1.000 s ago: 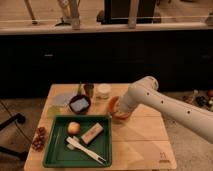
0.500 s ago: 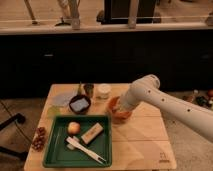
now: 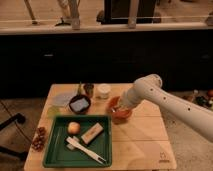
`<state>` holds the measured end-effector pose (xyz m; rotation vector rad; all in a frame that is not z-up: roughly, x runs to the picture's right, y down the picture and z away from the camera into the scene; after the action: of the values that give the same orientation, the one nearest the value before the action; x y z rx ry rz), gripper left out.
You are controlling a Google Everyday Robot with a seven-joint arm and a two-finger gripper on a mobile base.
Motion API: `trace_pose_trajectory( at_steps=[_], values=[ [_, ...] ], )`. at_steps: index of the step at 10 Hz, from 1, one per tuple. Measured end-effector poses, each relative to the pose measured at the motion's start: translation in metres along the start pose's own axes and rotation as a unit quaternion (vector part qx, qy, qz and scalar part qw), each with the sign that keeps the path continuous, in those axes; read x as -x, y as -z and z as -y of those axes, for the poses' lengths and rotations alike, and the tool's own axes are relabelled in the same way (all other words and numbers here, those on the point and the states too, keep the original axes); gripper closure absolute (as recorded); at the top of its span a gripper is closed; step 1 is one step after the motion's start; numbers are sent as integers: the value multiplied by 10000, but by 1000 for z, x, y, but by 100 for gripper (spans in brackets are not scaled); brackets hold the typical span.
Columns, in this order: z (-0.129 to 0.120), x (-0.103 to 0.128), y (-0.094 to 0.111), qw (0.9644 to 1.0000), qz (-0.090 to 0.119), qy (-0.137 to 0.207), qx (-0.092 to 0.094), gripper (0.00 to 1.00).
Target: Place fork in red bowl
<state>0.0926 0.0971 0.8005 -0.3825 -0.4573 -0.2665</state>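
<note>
Scarcely anything has moved since the earlier frame: white plastic fork (image 3: pixel 85 149) lies in green rectangular tray (image 3: pixel 57 150), left of the round orange-red bowl (image 3: pixel 120 116); gripper (image 3: pixel 121 104) hangs over that bowl, presumably for depositing; jaws are shut, but whether they hold anything cannot be told

Gripper (image 3: pixel 121 105) at glossy red bowl (image 3: pixel 120 118); matt wooden table (image 3: pixel 145 136)

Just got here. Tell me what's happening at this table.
A white robot arm reaches in from the right, and its gripper is down at the red bowl near the middle of the wooden table. Whether it holds anything cannot be seen. White utensils lie in the green tray at the front left, beside a round fruit and a tan block.
</note>
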Motion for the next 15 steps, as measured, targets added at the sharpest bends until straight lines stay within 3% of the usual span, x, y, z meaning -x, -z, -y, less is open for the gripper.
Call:
trace_pose_trajectory(
  at_steps=[15],
  values=[
    [16,-36,-17,9993,259,-217,-186,100]
  ],
)
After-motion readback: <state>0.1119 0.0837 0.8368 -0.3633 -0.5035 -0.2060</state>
